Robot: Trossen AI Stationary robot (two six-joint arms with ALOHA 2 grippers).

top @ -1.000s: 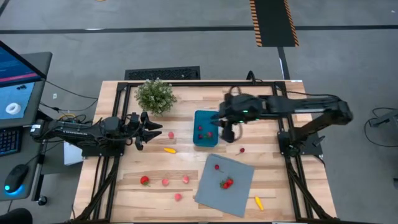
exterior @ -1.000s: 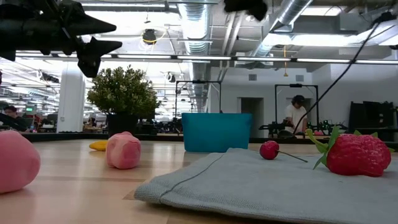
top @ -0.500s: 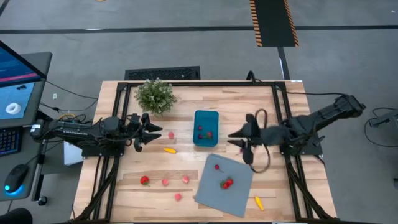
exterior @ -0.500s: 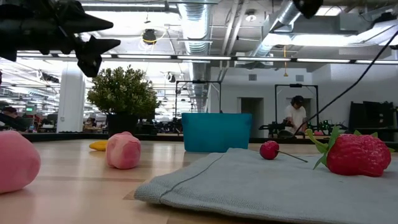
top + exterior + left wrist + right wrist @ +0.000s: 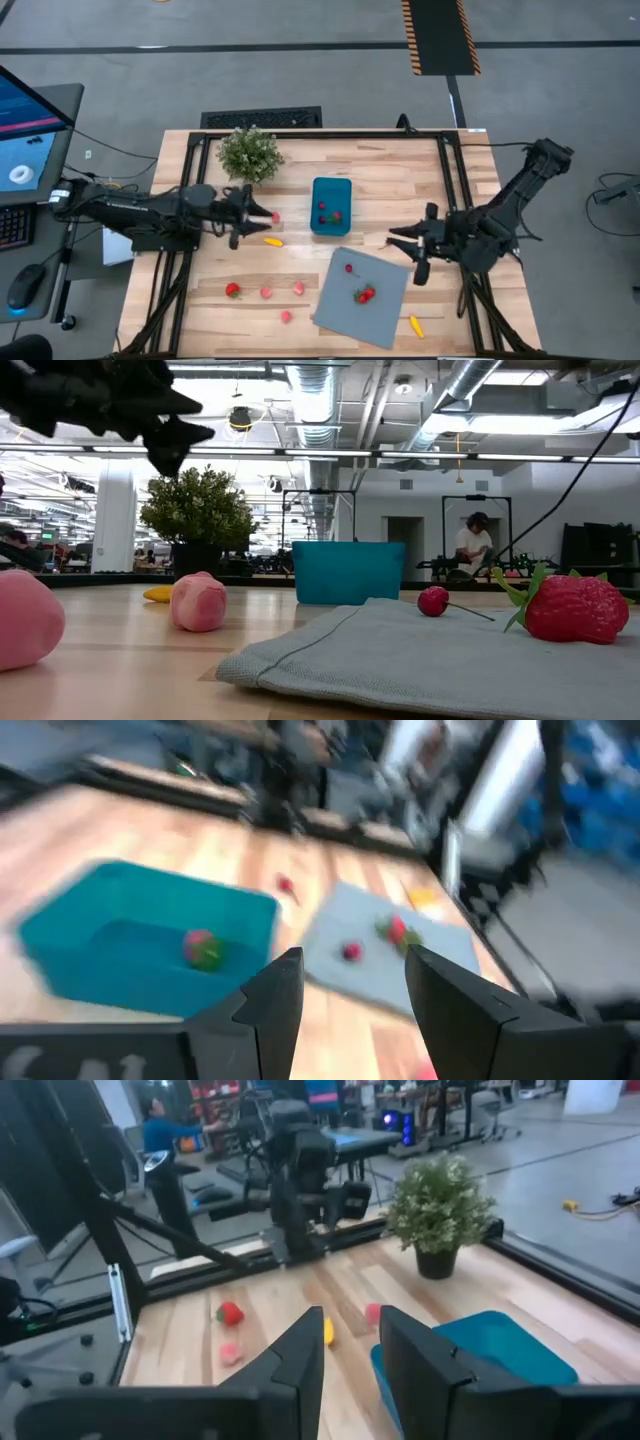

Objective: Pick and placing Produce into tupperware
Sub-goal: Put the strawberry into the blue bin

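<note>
I'm looking down on a grey concrete floor (image 5: 300,60) all around the light wooden counter (image 5: 400,175). A black-and-yellow striped strip (image 5: 438,35) runs across the floor beyond it, and a dark line (image 5: 250,46) crosses from side to side. On my left sits a desk with a lit monitor (image 5: 25,125) and a mouse (image 5: 22,287). At counter level I see silver ceiling ducts (image 5: 305,400), strip lights (image 5: 420,455), a white column (image 5: 113,515), and a seated person (image 5: 474,545) far back.

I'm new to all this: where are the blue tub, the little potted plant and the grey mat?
blue tub (image 5: 331,188): high view, far rim.
potted plant (image 5: 250,154): high view, middle of its leaves.
grey mat (image 5: 384,278): high view, bare patch near its right edge.
</note>
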